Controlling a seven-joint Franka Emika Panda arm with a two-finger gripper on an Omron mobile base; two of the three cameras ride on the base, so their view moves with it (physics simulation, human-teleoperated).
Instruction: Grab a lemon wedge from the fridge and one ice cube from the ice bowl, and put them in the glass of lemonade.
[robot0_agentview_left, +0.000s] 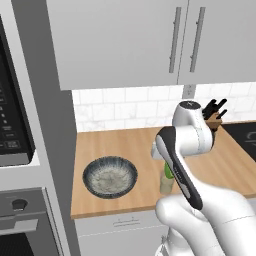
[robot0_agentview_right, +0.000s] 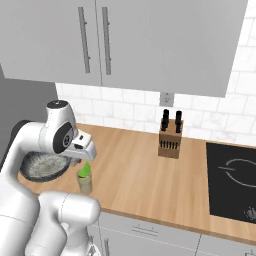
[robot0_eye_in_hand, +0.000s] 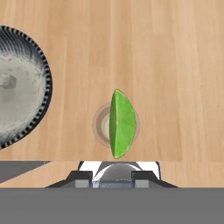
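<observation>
So the white arm's end effector (robot0_agentview_right: 86, 161) is hanging right over the small clear tumbler of pale yellowish lemonade (robot0_agentview_right: 85, 184), which sits near the front edge of the wooden desk (robot0_agentview_right: 145, 185), toward its left end. Looking down the hand view, the bright yellowish-green lemon wedge (robot0_eye_in_hand: 121, 124) stands on edge directly over the round mouth of the glass (robot0_eye_in_hand: 99, 127), covering most of it. From the right base view the wedge (robot0_agentview_right: 86, 170) pokes up just above the tumbler's rim, right below the hand. The fingers have let go of the wedge; their tips show open at the bottom of the hand view, with the wedge not between them.

The round shallow ice bowl (robot0_agentview_left: 110, 177), dark blue-grey speckled outside and pale inside, sits just left of the glass (robot0_agentview_left: 165, 184), close but apart, also near the front edge. In the hand view there's one faint pale ice cube (robot0_eye_in_hand: 8, 81) lying inside the bowl (robot0_eye_in_hand: 41, 87).

A wooden knife block with black handles (robot0_agentview_right: 170, 137) stands back by the white tiled wall, well apart from the glass, and a black cooktop (robot0_agentview_right: 232, 180) takes up the right end of the desk.
</observation>
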